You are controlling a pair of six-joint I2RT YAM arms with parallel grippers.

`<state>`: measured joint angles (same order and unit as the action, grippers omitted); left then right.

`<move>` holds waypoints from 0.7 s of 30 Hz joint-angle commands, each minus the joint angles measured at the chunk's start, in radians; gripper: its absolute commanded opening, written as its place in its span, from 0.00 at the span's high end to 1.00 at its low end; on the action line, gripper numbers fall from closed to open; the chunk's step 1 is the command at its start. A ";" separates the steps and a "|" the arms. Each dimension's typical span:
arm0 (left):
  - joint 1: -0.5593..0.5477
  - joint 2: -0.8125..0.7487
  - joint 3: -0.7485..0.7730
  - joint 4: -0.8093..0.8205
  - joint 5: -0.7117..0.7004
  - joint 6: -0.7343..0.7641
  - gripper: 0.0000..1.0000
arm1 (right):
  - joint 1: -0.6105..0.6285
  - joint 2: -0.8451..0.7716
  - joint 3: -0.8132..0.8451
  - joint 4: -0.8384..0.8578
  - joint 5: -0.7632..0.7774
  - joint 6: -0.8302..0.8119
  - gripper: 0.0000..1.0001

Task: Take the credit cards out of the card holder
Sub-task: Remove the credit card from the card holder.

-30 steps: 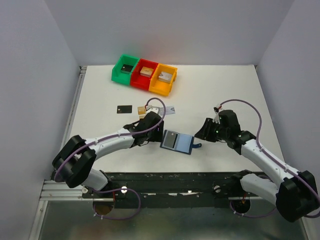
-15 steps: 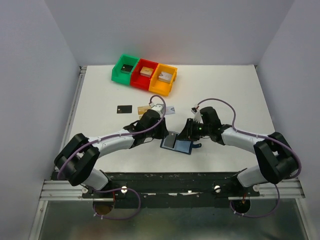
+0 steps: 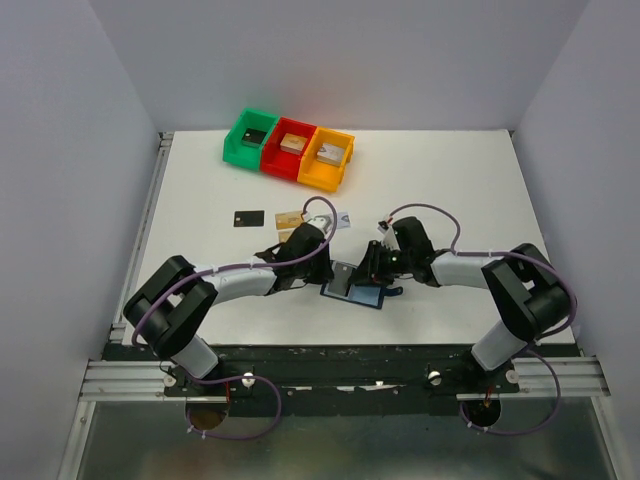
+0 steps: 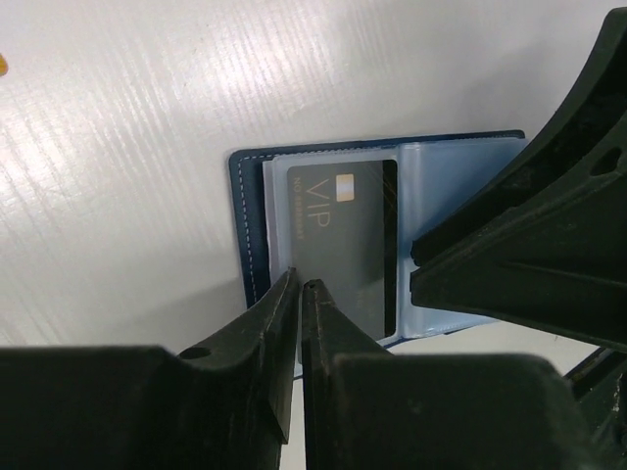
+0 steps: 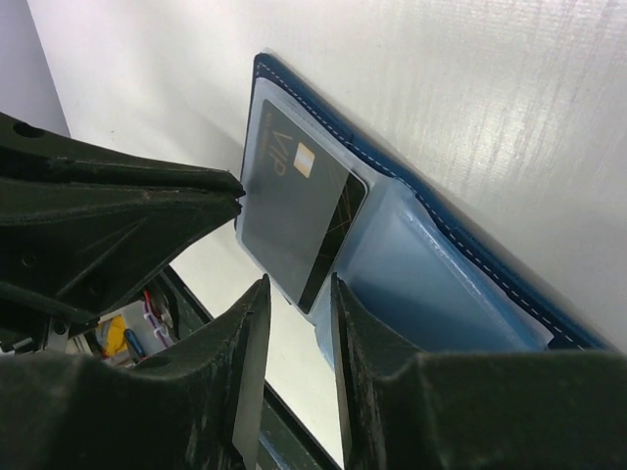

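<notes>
- Card holder [image 3: 368,294]: open and flat on the table [image 3: 450,180], near the front edge, right between the ends of the two arms; navy cover underneath, paler blue sleeve pages facing up.
- VIP card [image 4: 343,235]: black with a small gold chip, on the sleeve page at the left arm's side; tucked inside the sleeve or lying on top of it, cannot tell.
- Left gripper [image 4: 299,284]: fingers drawn almost together, only a thin slit between them; tips right at one edge of the VIP card; pinching it or merely touching it, cannot tell.
- Right gripper [image 5: 299,282]: jaws parted with a plain gap; low over the other sleeve page [image 4: 441,186], just beside the VIP card; nothing seen clamped.
- Loose on the table, beyond the holder, in a row from left to right: black card [image 3: 249,217], tan-gold card [image 3: 288,217], silver-grey card [image 3: 341,219], the last partly hidden by the left arm's cable.
- Towards the far edge, side by side and touching: green bin [image 3: 238,152], red bin [image 3: 280,168], orange bin [image 3: 318,180]; well apart from the holder.
</notes>
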<state>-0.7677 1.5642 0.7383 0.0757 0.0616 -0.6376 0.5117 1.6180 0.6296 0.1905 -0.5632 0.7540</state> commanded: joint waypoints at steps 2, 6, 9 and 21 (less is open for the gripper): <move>0.001 0.013 0.006 -0.062 -0.054 -0.014 0.80 | 0.008 0.036 0.013 0.021 0.020 0.005 0.60; 0.001 0.023 0.004 -0.074 -0.085 -0.023 0.81 | 0.007 0.049 0.018 0.012 0.029 0.002 0.59; 0.001 0.030 0.001 -0.074 -0.085 -0.028 0.80 | 0.008 0.057 0.025 0.006 0.034 -0.001 0.59; -0.007 0.017 -0.005 -0.096 -0.082 -0.030 0.85 | 0.008 0.074 0.082 -0.117 0.086 -0.073 0.59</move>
<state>-0.7681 1.5806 0.7383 0.0135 0.0082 -0.6640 0.5156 1.6669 0.6754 0.1574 -0.5426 0.7425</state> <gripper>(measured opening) 0.162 0.412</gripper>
